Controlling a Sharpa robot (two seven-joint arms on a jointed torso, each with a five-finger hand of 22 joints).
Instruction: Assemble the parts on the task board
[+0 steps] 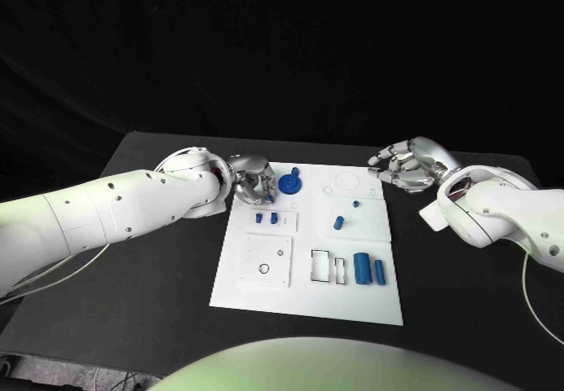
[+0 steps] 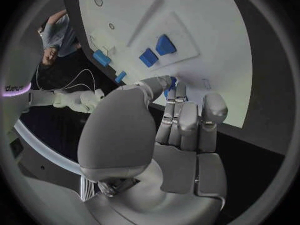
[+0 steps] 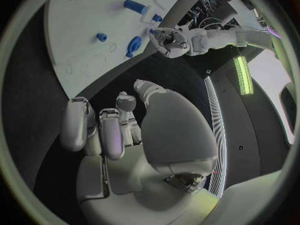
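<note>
Head view: the white task board point(image 1: 308, 277) lies in the middle of the black counter point(image 1: 141, 269). Small blue parts point(image 1: 266, 218) sit on its upper left panel, a flat blue piece point(image 1: 292, 182) lies near the far edge, and two blue cylinders point(image 1: 370, 268) lie at its right side. The left hand point(image 1: 252, 186) hovers at the board's far left corner, the right hand point(image 1: 403, 169) just off the far right corner, fingers curled in with nothing in them.

Left wrist view: the left hand's fingers point(image 2: 187, 122) lie together, their tips by a blue piece; whether they hold it cannot be told.

Right wrist view: the right hand's fingers point(image 3: 100, 130) are curled over the counter, holding nothing.
</note>
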